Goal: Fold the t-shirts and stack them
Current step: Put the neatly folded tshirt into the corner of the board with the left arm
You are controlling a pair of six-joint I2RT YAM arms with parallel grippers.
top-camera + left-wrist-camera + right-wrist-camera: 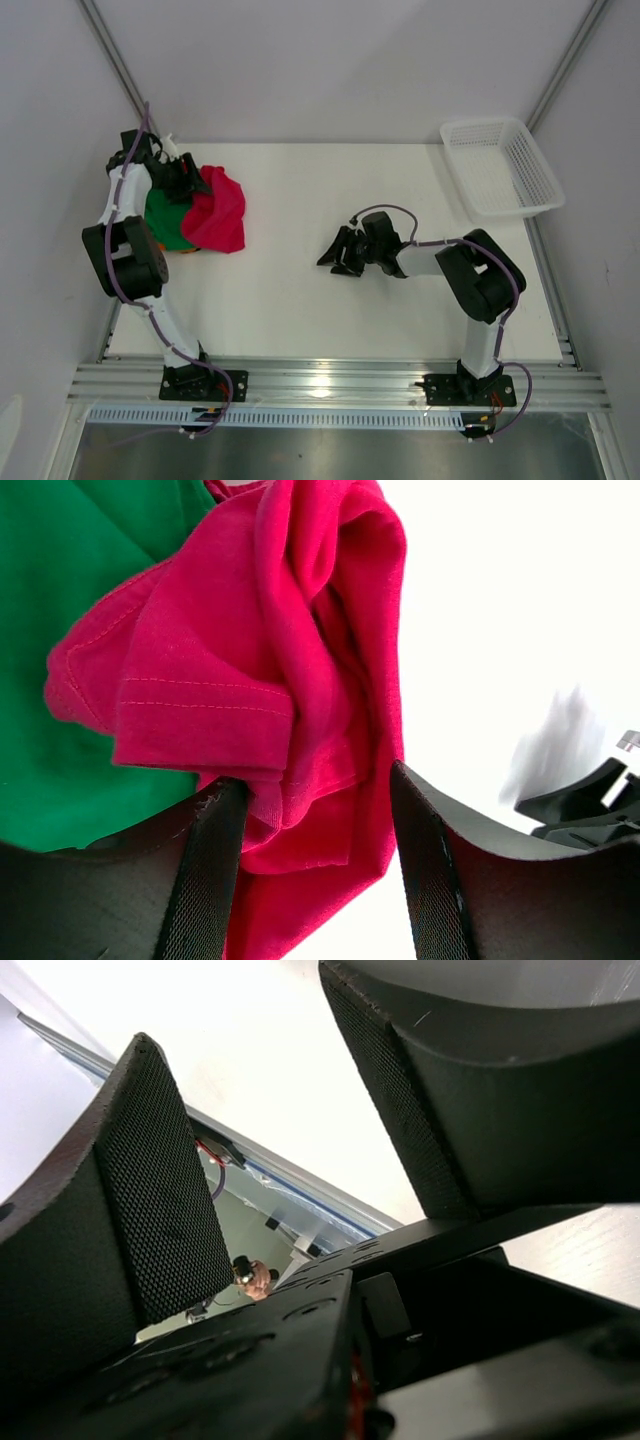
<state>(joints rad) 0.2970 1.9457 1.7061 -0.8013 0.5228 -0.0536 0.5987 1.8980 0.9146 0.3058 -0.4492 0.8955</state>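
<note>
Here's the left gripper (312, 780) at the far-left side of the desk (300, 310), nose down into the pile. Its fingers (215, 880) are spread, and a thick bunch of the crimson t-shirt (220, 680) sits between them, a stitched hem edge right at the left one. That crimson shirt lies crumpled, draped partly over the green t-shirt (80, 580), with a sliver of an orange t-shirt (188, 250) peeking out beneath.

The step looks like picking the crimson one off the pile. To do it well, close on crimson cloth only, keeping the green out of the bite. Then lift high enough for it to hang free, and carry it to the bare middle of the desk for spreading.

The right gripper (260, 1110) waits mid-desk, fingers spread and holding nothing. It is well placed to take a second corner. The white mesh basket (480, 123) sits at the far-right corner, well apart.

Writing? None readable: no brand, print or neck tag shows on any cloth here.
</note>
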